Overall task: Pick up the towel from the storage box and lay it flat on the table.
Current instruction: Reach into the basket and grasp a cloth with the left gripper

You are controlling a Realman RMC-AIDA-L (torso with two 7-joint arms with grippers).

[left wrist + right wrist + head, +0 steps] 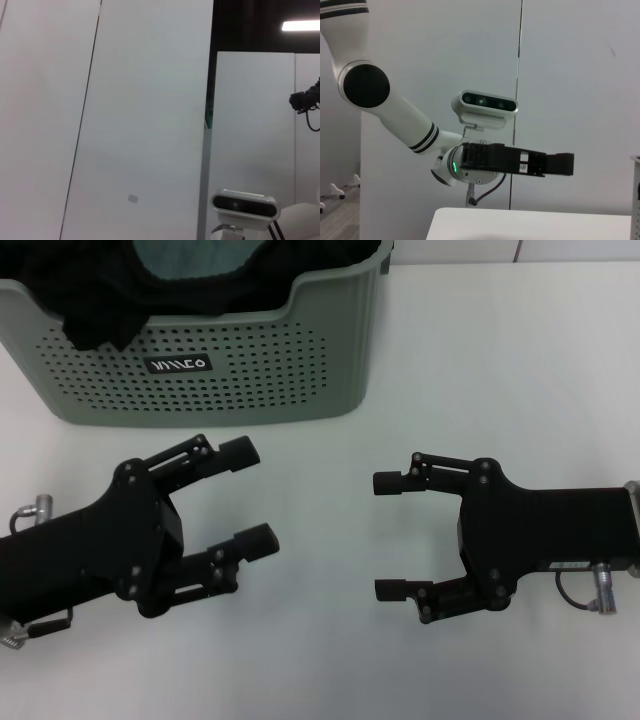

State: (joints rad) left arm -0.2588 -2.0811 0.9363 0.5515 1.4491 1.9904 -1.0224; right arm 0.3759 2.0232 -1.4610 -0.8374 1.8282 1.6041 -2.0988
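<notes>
Two grippers hover well above the table point(500, 360), both with fingers spread wide and nothing between them. Nearest us, the left gripper point(247, 492) points up and inward across the table; the right gripper point(388, 536) faces across toward its partner, side-on to the box. From the right wrist view, the left gripper point(565, 164) shows in profile above the table edge. Beyond them sits the box, and here's the catch: a black cloth point(110, 300) drapes over its near rim and a pale teal cloth point(195, 255) shows in the middle, yet no mustard-yellow face is visible, so the towel is either buried or out of sight. By my reading, we're at the very start, the reach not yet begun. Next move calls for lifting a gripper over the rim and down into the box, with the towel well apart from both sets of fingers.
</notes>
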